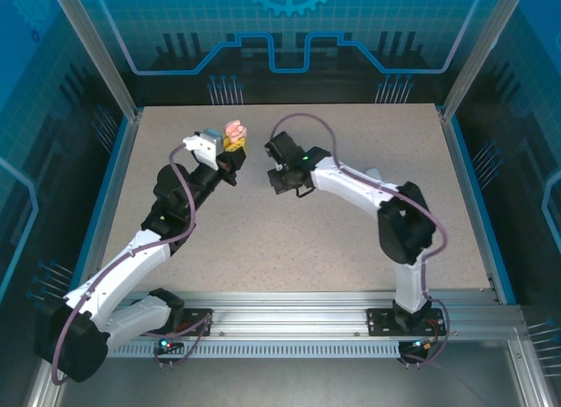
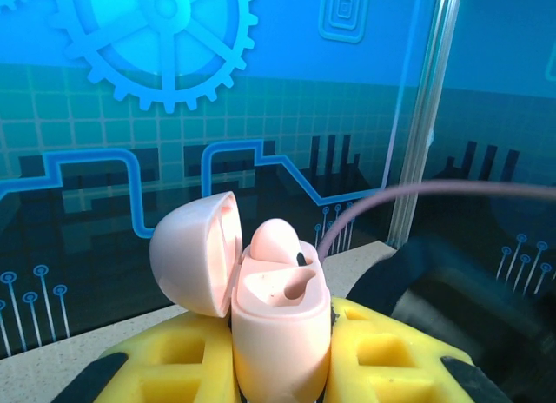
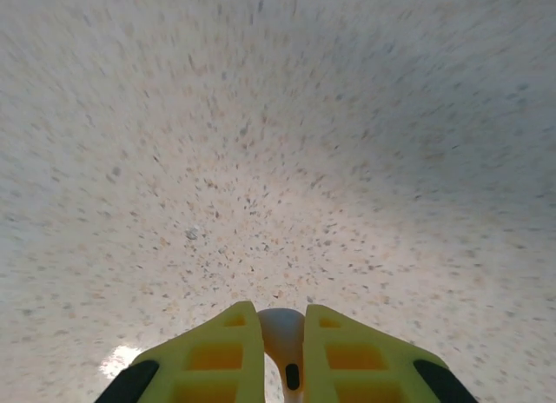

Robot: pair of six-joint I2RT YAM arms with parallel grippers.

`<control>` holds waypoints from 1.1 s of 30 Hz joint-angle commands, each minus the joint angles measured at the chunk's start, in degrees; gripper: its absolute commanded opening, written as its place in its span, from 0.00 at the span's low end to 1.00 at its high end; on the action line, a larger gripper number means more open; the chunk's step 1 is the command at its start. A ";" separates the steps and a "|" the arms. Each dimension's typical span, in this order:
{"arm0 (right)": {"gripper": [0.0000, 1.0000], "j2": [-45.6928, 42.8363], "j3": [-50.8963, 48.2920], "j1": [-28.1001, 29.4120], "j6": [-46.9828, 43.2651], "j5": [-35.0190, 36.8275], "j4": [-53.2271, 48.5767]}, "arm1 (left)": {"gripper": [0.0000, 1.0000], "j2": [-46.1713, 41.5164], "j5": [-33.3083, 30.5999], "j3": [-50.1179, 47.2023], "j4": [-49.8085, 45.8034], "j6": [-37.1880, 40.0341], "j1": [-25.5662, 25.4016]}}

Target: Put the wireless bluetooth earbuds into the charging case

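My left gripper (image 2: 281, 373) is shut on a pale pink charging case (image 2: 280, 333) and holds it upright above the far middle of the table (image 1: 289, 240). The case's lid (image 2: 195, 251) hangs open to the left. One pink earbud (image 2: 276, 242) sits in the far slot, while the near slot (image 2: 294, 288) is empty. In the top view the case (image 1: 233, 129) shows above the left gripper (image 1: 231, 145). My right gripper (image 3: 283, 333) is shut on a pale earbud (image 3: 285, 329), pinched between its yellow fingers (image 3: 221, 355) just over the speckled tabletop. The right gripper (image 1: 282, 179) hangs a short way right of the case.
Blue rails (image 1: 465, 188) edge the table left and right, and a dark panel wall (image 1: 289, 39) stands behind it. A purple cable (image 2: 408, 199) arcs across the left wrist view. Bare speckled tabletop (image 3: 278, 142) lies under the right gripper.
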 commanded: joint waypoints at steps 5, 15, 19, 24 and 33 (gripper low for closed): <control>0.12 -16.39 -3.64 -1.96 0.69 3.14 4.43 | 0.00 -1.26 4.16 -0.21 2.59 -1.17 0.23; 0.13 -32.51 -2.12 -1.07 -2.18 0.72 10.21 | 0.00 -2.19 6.51 -2.78 4.02 2.43 -4.68; 0.13 -35.63 -2.20 0.49 -2.92 -0.80 12.83 | 0.00 -2.63 6.27 -3.43 4.01 3.36 -7.25; 0.14 -37.87 -4.09 3.34 -4.66 -2.95 17.72 | 0.00 -1.77 5.73 -2.94 4.89 3.66 -9.24; 0.14 -38.15 -8.86 4.79 -4.78 -8.74 26.40 | 0.00 2.72 5.50 0.81 6.62 4.33 -10.92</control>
